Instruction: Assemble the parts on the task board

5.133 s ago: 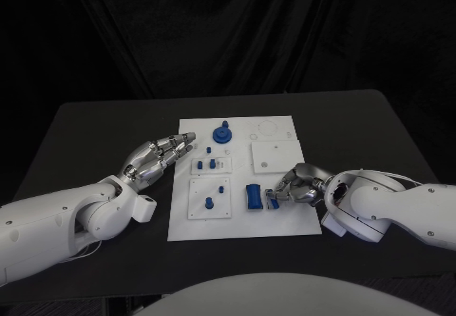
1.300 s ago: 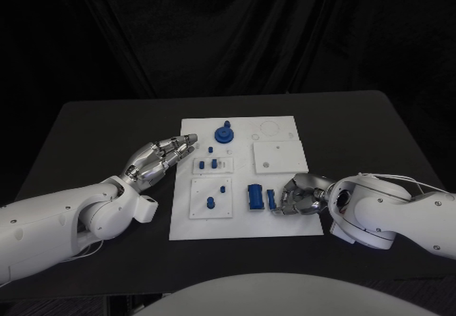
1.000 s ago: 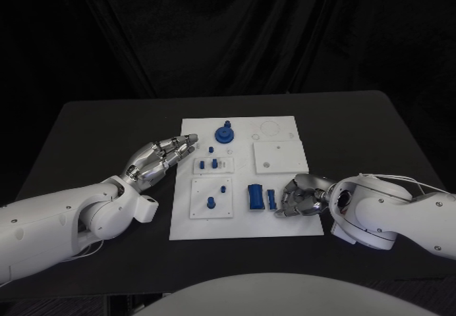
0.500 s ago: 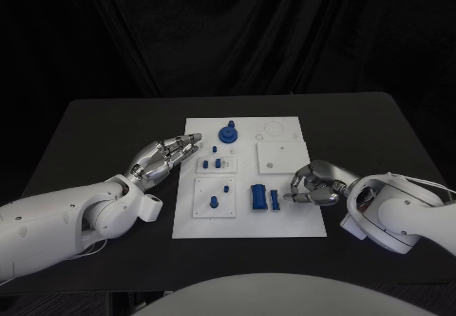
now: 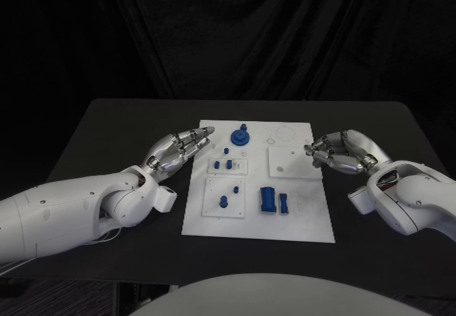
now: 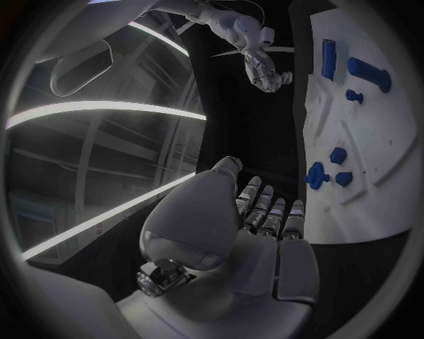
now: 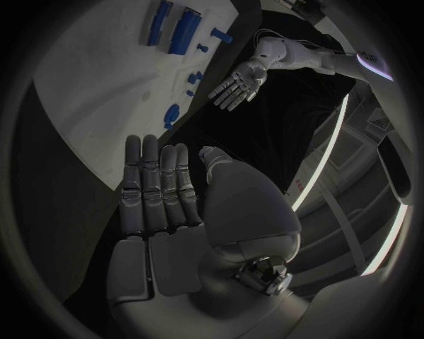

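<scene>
The white task board [image 5: 304, 220] lies mid-table. A wide blue block [image 5: 269, 199] and a thin blue bar [image 5: 284, 204] lie side by side on its near right part. A round blue part [image 5: 240, 137] stands at the far edge, with small blue pegs [image 5: 226, 164] on the raised plates. My left hand [image 5: 178, 150] hovers at the board's left edge, fingers straight and apart, holding nothing. My right hand [image 5: 342, 151] is at the board's right edge beside the square plate, empty; its fingers [image 7: 159, 187] are half curled. The block [image 7: 186, 30] and bar [image 7: 161, 20] lie far from it.
A plain white square plate [image 5: 288, 161] sits on the board's right half, close to my right hand. The black table [image 5: 114, 125] spreads round the board on all sides. My left hand [image 7: 237, 83] shows across the board in the right wrist view.
My right hand has left the thin blue bar lying beside the block and drawn back toward the far right edge of the board. The left hand has kept its place; the camera shifted.
</scene>
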Tool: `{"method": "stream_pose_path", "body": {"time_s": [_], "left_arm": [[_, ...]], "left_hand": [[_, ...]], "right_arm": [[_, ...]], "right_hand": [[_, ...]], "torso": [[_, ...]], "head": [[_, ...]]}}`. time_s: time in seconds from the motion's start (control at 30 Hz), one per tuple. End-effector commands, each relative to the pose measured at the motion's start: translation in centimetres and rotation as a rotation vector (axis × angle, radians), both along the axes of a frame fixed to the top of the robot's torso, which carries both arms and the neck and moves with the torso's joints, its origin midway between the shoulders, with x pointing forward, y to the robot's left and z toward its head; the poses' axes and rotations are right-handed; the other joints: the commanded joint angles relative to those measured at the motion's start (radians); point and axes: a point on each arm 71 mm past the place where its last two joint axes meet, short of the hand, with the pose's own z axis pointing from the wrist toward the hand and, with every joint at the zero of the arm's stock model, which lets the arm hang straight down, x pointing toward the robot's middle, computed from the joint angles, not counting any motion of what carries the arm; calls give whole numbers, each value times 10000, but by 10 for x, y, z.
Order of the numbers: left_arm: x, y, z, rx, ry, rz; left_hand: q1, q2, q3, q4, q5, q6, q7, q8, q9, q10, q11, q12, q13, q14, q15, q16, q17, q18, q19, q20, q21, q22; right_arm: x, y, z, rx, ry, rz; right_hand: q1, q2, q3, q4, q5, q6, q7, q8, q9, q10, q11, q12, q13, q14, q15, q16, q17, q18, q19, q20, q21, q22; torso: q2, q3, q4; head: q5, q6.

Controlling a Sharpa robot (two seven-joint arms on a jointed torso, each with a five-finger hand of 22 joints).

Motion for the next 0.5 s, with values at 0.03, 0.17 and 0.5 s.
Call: {"method": "stream_pose_path", "body": {"time_s": [0.03,0.17,0.5], "left_arm": [[2,1,13,-661,-1504,421],[4,-2,15,-761,-1708,417],[9,-11,15,-1007,-2052,300]], "left_hand": [[-149,36,-18,161,-69,48,76,-45,2,1,-74,33,-1,38,-73,-32,-6,-168,9,-147,-33,-11],[-569,136,-239,370,-294,80,47,-57,0,16,-104,78,-2,41,-92,-20,-7,-244,9,-235,-33,-11],[-1314,523,-906,369,-598,-576,-289,-279,-79,-330,-487,-378,-59,-69,-381,-343,-64,-109,9,-373,-33,-11]], "right_arm": [[8,-1,1,1934,50,223],[16,1,-3,2760,203,595],[17,-2,-15,3873,-191,1425]], "right_hand": [[-552,44,-108,68,-103,-343,433,-270,-603,-952,533,-976,-1097,-1462,614,-894,-719,-190,-988,544,-1346,-1106],[-1400,303,-658,59,-278,-1125,741,-864,-1437,-2102,1253,-2220,-2537,-2790,1333,-1873,-1728,-222,-2519,1168,-2215,-2491],[-2152,1038,-2197,57,-1536,-4311,-1414,-3228,-4288,-4992,728,-4097,-5519,-6050,1245,-3992,-3720,-698,-7063,1414,-2685,-8082]], "torso": [[-261,44,-27],[-444,75,-41],[-813,155,-112]], "head": [[56,1],[-16,1],[-239,1]]}}
